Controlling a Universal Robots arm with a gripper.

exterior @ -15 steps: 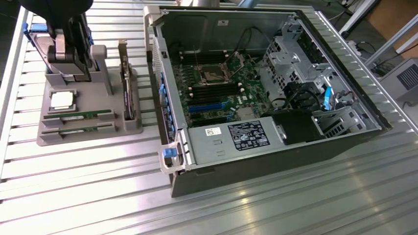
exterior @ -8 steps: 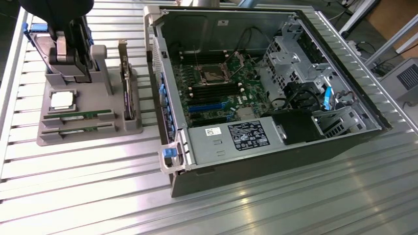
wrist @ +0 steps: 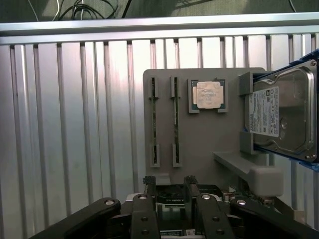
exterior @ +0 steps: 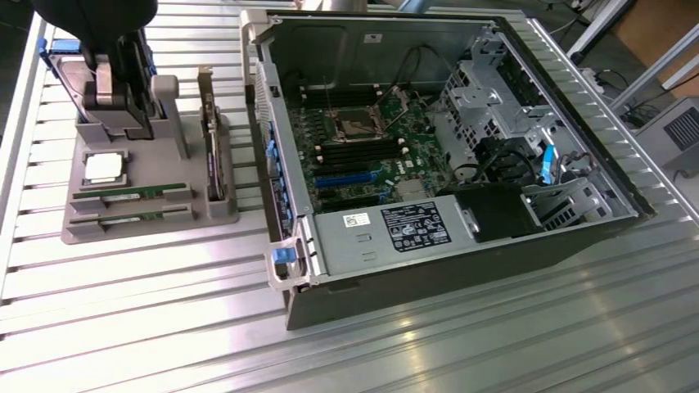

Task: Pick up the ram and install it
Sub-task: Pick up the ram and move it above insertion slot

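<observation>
My fingers are spread open and hold nothing, hovering over a grey holder on the ribbed metal counter. Two ram sticks lie side by side in the holder's slots, near the square processor.

Table: you have a ribbed metal top spreading beneath the gripper.
Light: pale glare streaks its slats.
Beyond its rail: dark cables lie.
</observation>
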